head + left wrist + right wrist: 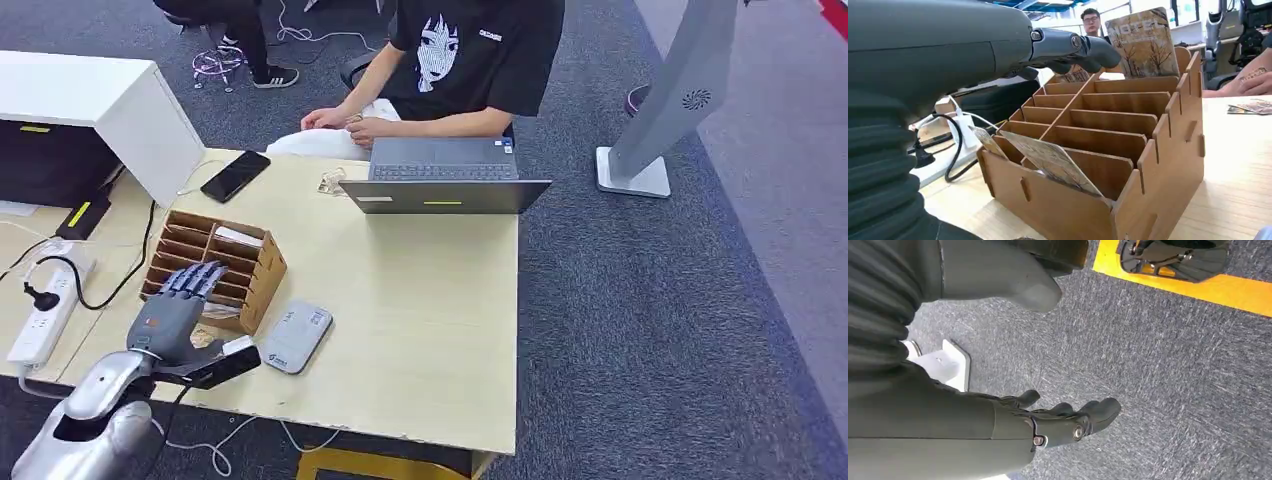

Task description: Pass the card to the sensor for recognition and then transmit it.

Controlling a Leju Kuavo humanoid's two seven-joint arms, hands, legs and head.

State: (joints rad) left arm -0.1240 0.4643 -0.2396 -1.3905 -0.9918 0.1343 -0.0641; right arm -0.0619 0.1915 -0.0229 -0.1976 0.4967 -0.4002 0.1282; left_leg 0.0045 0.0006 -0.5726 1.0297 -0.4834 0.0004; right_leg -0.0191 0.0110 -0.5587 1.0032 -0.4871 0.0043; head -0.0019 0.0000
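A brown wooden card organizer (213, 268) stands at the table's left side with several slots. A printed card (1050, 160) leans in a near slot, and another card (1144, 42) stands upright in a far slot. My left hand (178, 310) hovers over the organizer's near end, fingers (1068, 50) stretched out above the slots and holding nothing. A flat grey card sensor (295, 336) lies on the table just right of the organizer. My right hand (1068, 422) hangs above the carpet, fingers apart and empty.
A person sits at the table's far side behind an open laptop (443, 177). A black phone (235, 175) and loose cards (330, 183) lie near it. A white power strip (45, 305) with cables and a white box (100, 100) occupy the left. A grey stand (660, 120) is on the floor at right.
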